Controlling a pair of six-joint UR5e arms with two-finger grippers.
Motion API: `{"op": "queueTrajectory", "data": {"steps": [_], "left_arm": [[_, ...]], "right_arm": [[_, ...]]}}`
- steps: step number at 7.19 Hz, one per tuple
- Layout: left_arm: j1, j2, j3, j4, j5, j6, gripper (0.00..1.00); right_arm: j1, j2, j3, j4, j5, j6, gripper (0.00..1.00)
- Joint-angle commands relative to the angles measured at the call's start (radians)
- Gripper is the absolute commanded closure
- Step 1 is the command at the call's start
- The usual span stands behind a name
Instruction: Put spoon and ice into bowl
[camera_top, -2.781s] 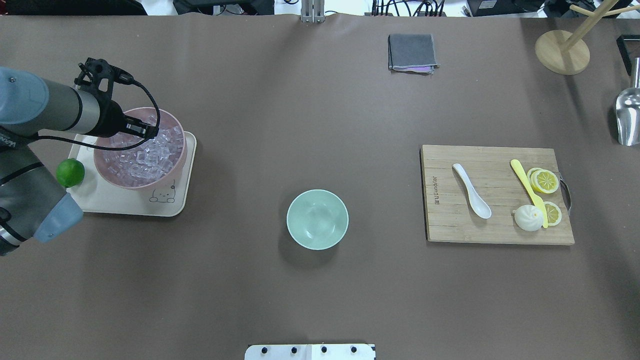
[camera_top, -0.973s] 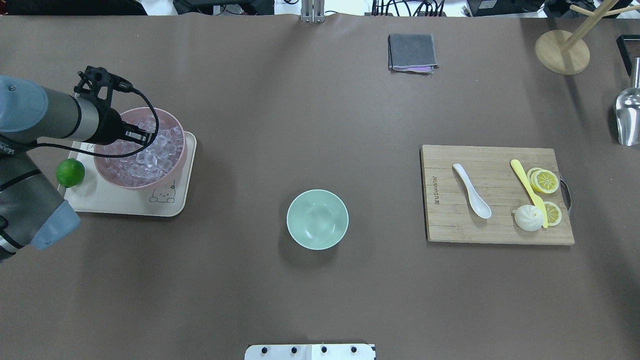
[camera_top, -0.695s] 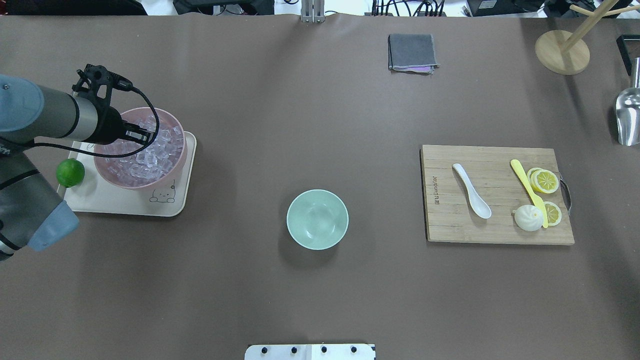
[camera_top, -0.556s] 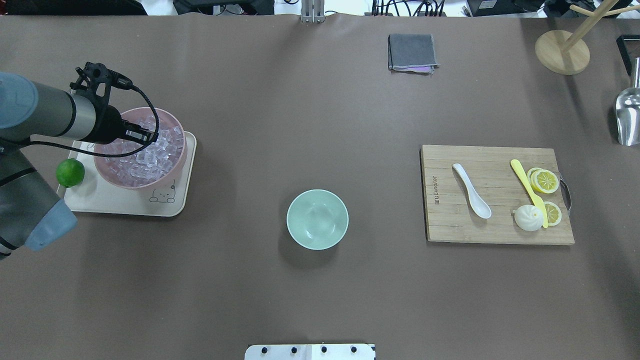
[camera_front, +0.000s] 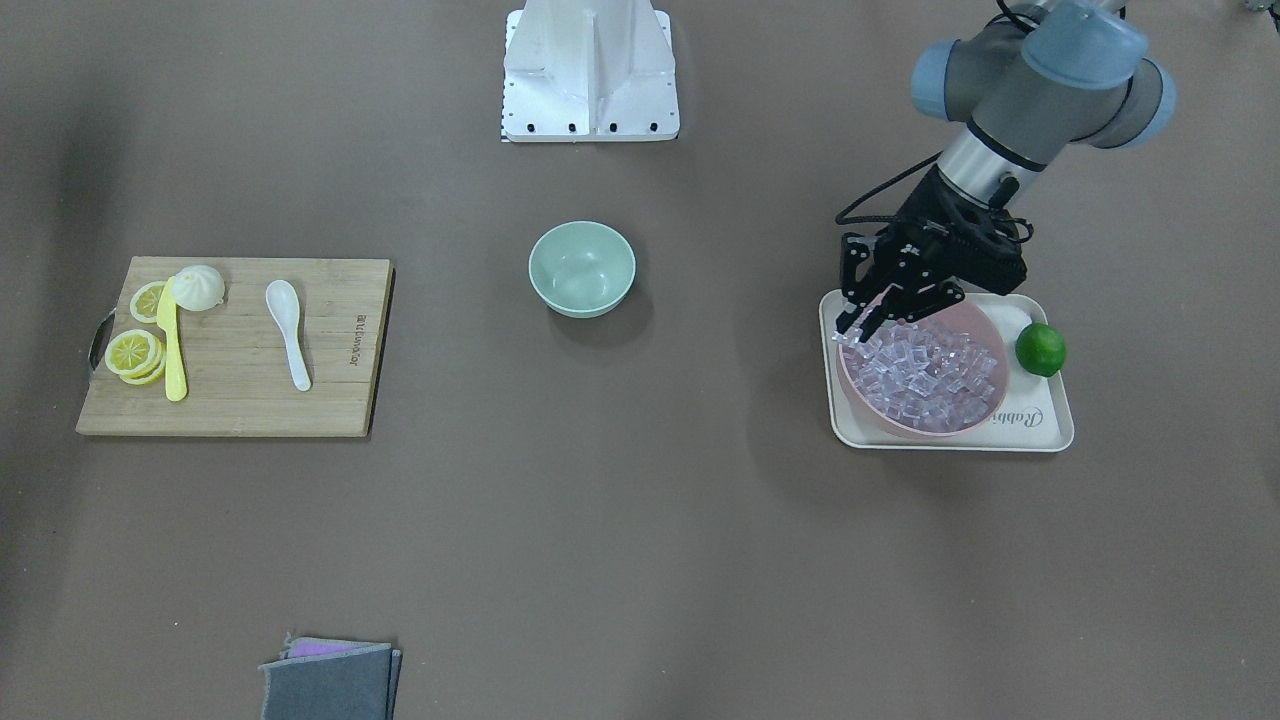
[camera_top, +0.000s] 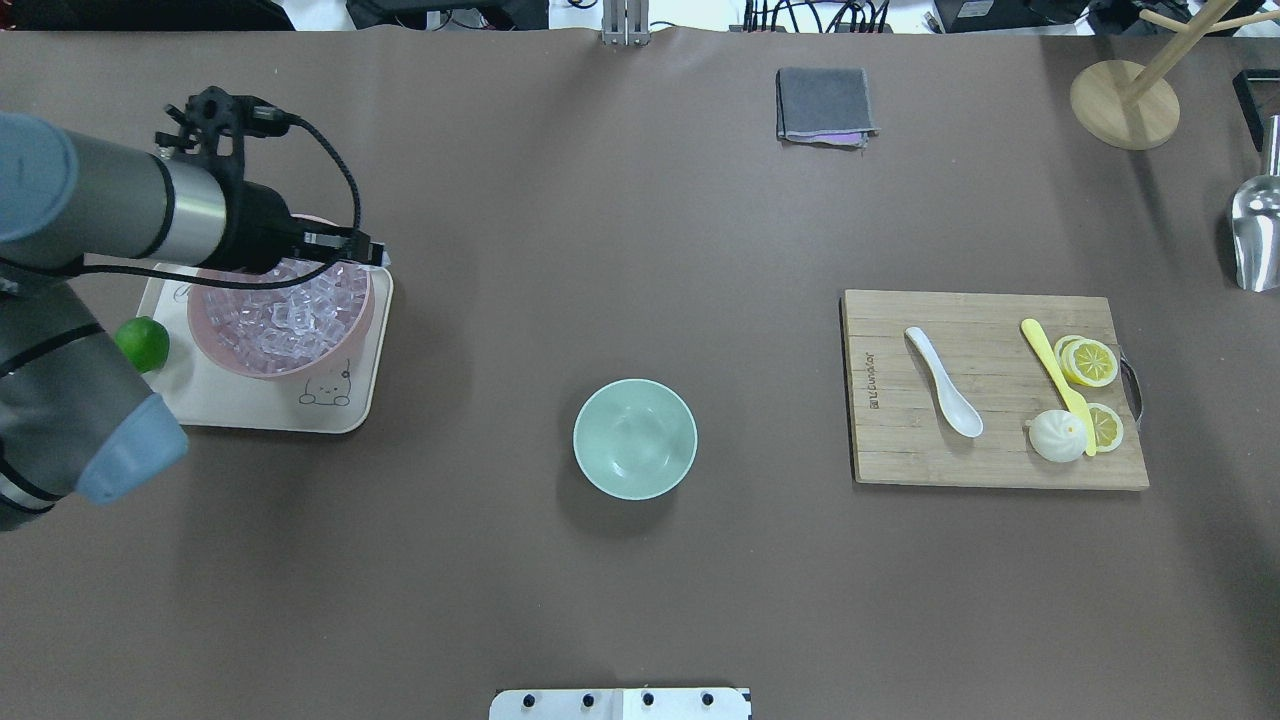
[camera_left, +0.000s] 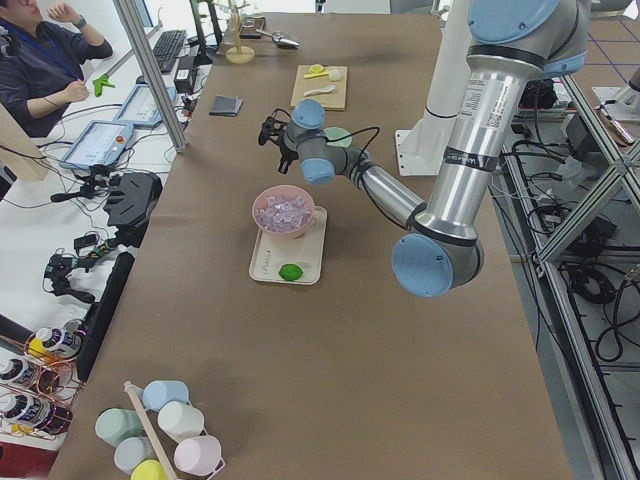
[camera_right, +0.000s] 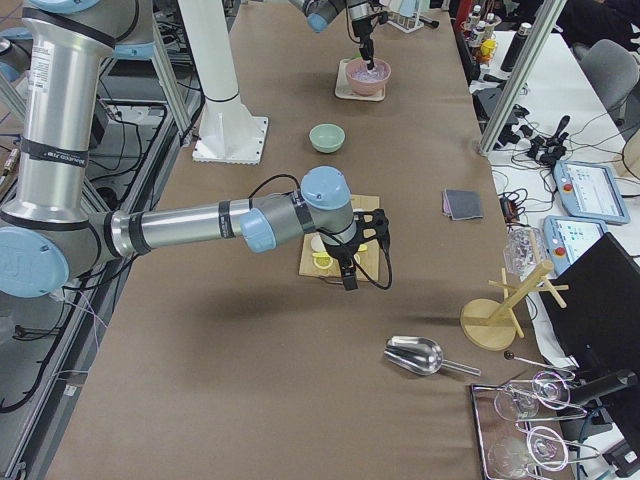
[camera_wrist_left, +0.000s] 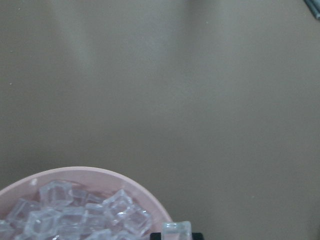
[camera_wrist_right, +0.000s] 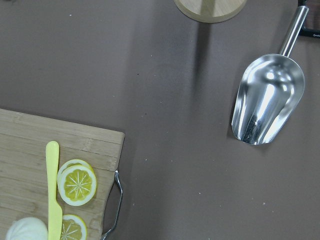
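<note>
My left gripper (camera_top: 372, 256) is shut on one clear ice cube (camera_wrist_left: 176, 231) and holds it above the right rim of the pink bowl (camera_top: 368, 310), which is full of ice (camera_top: 290, 315). In the front view the gripper (camera_front: 852, 332) hangs over that bowl's edge. The mint-green bowl (camera_top: 590, 420) stands empty at the table's middle. The white spoon (camera_top: 943, 382) lies on the wooden cutting board (camera_top: 900, 450). My right gripper (camera_right: 347, 282) shows only in the exterior right view, over the board; it is open.
The pink bowl stands on a cream tray (camera_top: 220, 405) with a lime (camera_top: 142, 343). A yellow knife (camera_top: 1055, 380), lemon slices (camera_top: 1088, 361) and a white bun (camera_top: 1057, 436) share the board. A grey cloth (camera_top: 824, 105), wooden stand (camera_top: 1124, 104) and metal scoop (camera_top: 1256, 235) lie far and right.
My left gripper has lifted out of the ice in the pink bowl and moved right to its rim, with one cube in it. Spoon and green bowl have not moved.
</note>
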Motion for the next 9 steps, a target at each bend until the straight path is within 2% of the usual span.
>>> {"op": "queueTrajectory", "data": {"steps": [1, 3, 5, 7, 8, 9], "left_arm": [[0.182, -0.091, -0.003, -0.001, 0.172, -0.159, 1.00], [0.294, -0.128, 0.006, -0.001, 0.284, -0.204, 1.00], [0.452, -0.164, 0.040, -0.002, 0.444, -0.204, 1.00], [0.517, -0.209, 0.097, -0.004, 0.516, -0.227, 1.00], [0.517, -0.212, 0.097, -0.008, 0.515, -0.227, 0.63], [0.517, -0.212, 0.100, -0.031, 0.515, -0.226, 0.14]], "right_arm": [[0.000, -0.001, 0.000, 0.001, 0.000, -0.001, 0.00], [0.000, -0.001, 0.000, 0.001, 0.000, -0.001, 0.00], [0.000, -0.001, 0.000, 0.001, -0.002, -0.001, 0.00], [0.000, -0.001, 0.000, 0.001, -0.002, -0.001, 0.00], [0.000, -0.001, 0.000, 0.001, -0.002, -0.001, 0.00], [0.000, -0.001, 0.000, 0.001, -0.002, -0.001, 0.00]]}}
